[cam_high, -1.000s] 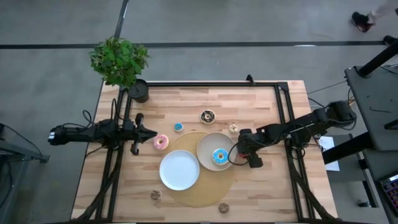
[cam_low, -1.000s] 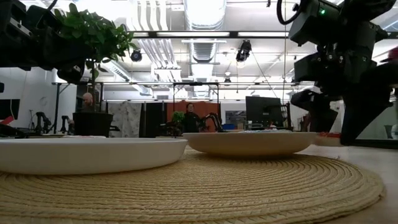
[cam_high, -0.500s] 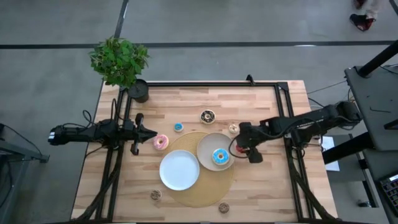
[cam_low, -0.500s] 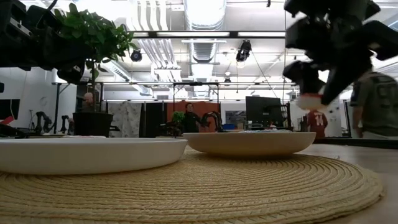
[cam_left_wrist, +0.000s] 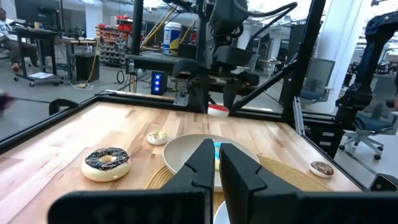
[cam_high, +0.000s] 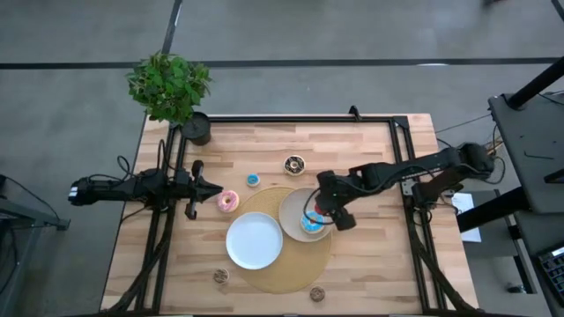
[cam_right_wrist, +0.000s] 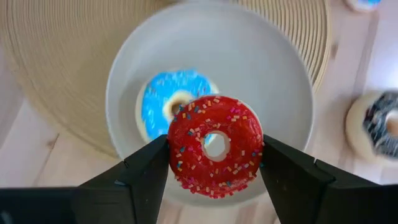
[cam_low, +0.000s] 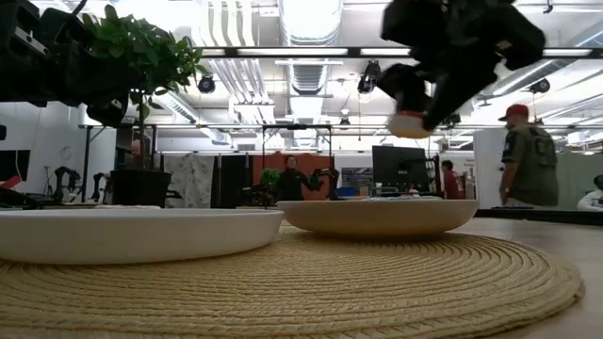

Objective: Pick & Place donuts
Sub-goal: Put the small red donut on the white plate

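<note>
Two dark fingers of the right gripper pinch a red sprinkled donut by its sides, held in the air above the beige plate. A blue-frosted donut lies in that plate, partly under the red one. In the high view the right gripper hangs over the plate's right part, its arm reaching in from the table's right edge.

Beige plate: on a round woven mat near the table's middle, touching a white plate on the same mat, nearer the front edge.

Left gripper: fingers pressed together, holding nothing, near the left edge, just beside a pink donut.

Other donuts on the wooden table: a mini blue one and a chocolate one behind the mat; a small brown one and another near the front edge.

Potted plant: back left corner.

A person in a red cap stands in the room beyond.
</note>
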